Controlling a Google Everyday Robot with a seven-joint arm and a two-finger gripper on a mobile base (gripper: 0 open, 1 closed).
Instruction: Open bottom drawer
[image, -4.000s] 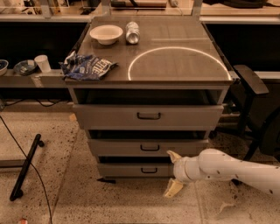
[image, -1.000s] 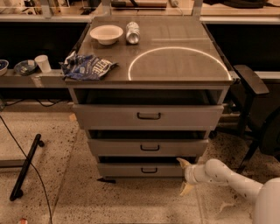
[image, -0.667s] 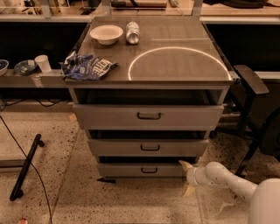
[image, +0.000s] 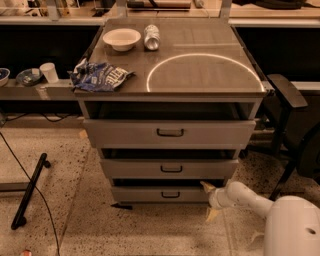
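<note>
Camera view: gripper (image: 209, 200) is sitting low, fingers standing wide apart, holding nothing.
Bottom drawer (image: 150, 194): lying just left of the gripper; contact unclear.

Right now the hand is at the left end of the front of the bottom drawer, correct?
No. The camera view shows the hand at the right end of the front of the bottom drawer, not the left.
</note>
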